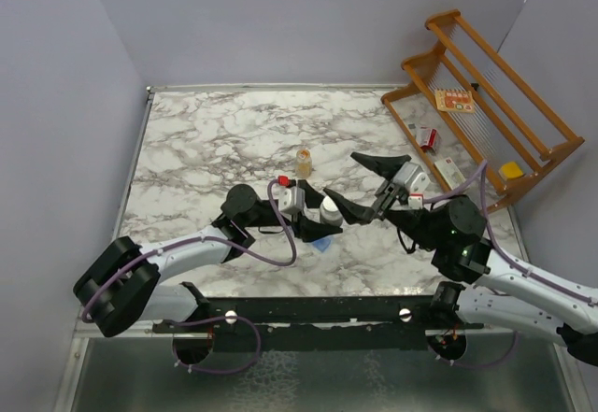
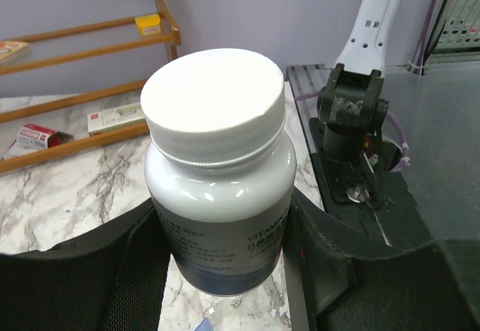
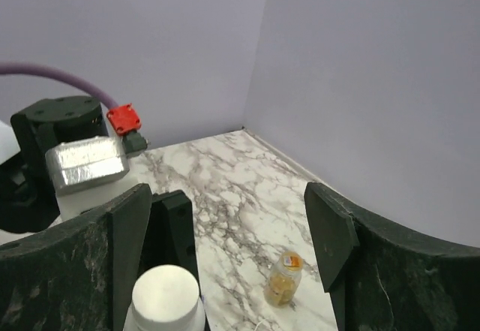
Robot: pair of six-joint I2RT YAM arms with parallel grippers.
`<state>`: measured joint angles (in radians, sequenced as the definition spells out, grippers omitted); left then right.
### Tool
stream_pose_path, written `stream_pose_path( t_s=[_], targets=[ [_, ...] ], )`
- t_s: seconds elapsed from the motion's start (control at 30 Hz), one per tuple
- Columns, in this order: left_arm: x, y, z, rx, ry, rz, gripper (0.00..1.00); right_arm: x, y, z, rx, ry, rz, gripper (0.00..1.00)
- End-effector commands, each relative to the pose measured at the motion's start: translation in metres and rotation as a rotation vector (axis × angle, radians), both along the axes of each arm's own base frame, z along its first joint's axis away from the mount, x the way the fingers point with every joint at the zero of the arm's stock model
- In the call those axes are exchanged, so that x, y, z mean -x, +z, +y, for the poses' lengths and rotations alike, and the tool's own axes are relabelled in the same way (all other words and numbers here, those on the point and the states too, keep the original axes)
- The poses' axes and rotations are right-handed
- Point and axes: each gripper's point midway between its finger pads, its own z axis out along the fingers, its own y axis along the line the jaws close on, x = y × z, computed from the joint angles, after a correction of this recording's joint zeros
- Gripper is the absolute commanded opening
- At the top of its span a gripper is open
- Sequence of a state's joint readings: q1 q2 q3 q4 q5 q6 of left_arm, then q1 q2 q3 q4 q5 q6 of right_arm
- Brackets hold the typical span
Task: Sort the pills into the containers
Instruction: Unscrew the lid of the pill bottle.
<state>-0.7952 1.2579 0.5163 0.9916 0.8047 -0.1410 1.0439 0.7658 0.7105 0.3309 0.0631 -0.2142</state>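
My left gripper (image 1: 329,218) (image 2: 217,263) is shut on a grey bottle (image 1: 330,210) (image 2: 217,181) with a white screw cap, held upright well above the marble table (image 1: 215,141). My right gripper (image 1: 342,175) (image 3: 232,218) is open and empty. Its left finger stands right beside the bottle's cap (image 3: 166,293) and its right finger is far off. A blue corner of the containers (image 1: 322,244) peeks out under the left gripper; the rest is hidden. A small amber bottle (image 1: 304,162) (image 3: 283,278) stands upright behind. No loose pills show.
A wooden rack (image 1: 486,94) (image 2: 90,53) holding small boxes leans at the back right corner. Lavender-grey walls close the table on the left, back and right. The right arm's base (image 2: 352,121) sits at the near edge.
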Motion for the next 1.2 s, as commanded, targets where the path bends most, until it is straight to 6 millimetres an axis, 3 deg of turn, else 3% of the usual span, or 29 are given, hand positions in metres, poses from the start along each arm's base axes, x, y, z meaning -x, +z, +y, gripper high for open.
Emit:
stream_pose_path(
  t_s=[0.0, 0.13, 0.33, 0.5, 0.7, 0.9, 1.17],
  targets=[
    [-0.011, -0.006, -0.003, -0.006, 0.055, 0.009, 0.00, -0.016, 0.022, -0.012, -0.072, -0.097, 0.042, 0.81],
    [-0.032, -0.009, -0.001, -0.009, 0.176, 0.020, 0.00, -0.025, -0.001, -0.010, -0.014, -0.138, 0.135, 0.65],
    [-0.052, -0.002, 0.007, -0.007, 0.305, -0.021, 0.00, -0.023, -0.031, -0.008, 0.037, -0.124, 0.203, 0.67],
    [-0.056, 0.002, 0.008, -0.006, 0.325, -0.035, 0.00, -0.021, -0.044, -0.001, 0.061, -0.099, 0.234, 0.70],
    [-0.056, 0.003, 0.009, -0.002, 0.329, -0.034, 0.00, -0.025, -0.061, 0.009, 0.090, -0.091, 0.276, 0.67],
    [-0.056, 0.002, 0.009, -0.003, 0.333, -0.034, 0.00, -0.030, -0.069, 0.014, 0.097, -0.108, 0.282, 0.65],
    [-0.057, 0.002, 0.009, -0.004, 0.334, -0.032, 0.00, -0.036, -0.061, 0.011, 0.065, -0.140, 0.255, 0.61]
  ],
)
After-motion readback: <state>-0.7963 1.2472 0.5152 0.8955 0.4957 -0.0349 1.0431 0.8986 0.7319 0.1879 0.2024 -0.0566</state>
